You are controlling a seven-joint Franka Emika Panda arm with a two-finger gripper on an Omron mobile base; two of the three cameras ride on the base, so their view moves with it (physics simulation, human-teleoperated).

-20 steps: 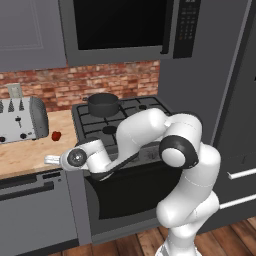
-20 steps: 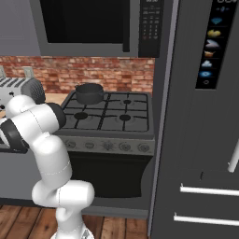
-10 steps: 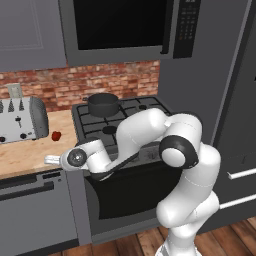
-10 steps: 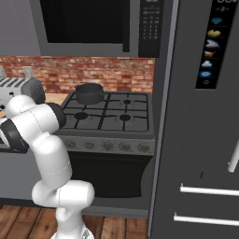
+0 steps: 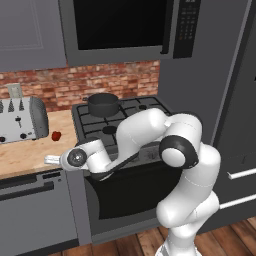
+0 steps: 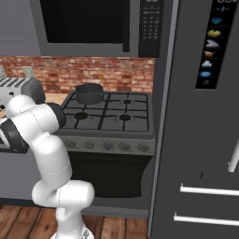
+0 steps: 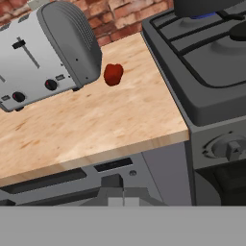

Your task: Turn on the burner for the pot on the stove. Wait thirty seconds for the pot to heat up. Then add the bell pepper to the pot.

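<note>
The dark grey pot [image 5: 103,104] stands on the rear left burner of the stove [image 5: 145,111]. In the hand view a blue flame [image 7: 203,16] glows under the pot [image 7: 206,5], and the burner cap itself is hidden. The red bell pepper [image 5: 56,135] lies on the wooden counter beside the toaster, also seen as a red bell pepper [image 7: 113,74] in the hand view. My gripper [image 5: 50,160] hovers at the counter's front edge, left of the stove and well short of the pepper. Its fingertips [image 7: 111,181] sit close together with nothing between them.
A silver toaster [image 7: 45,53] stands at the back of the counter [image 7: 96,125], left of the pepper. The stove's knobs [image 6: 107,145] run along its front, the leftmost knob [image 7: 230,146] near my hand. A microwave [image 5: 120,25] hangs above; the fridge [image 6: 205,116] is to the right.
</note>
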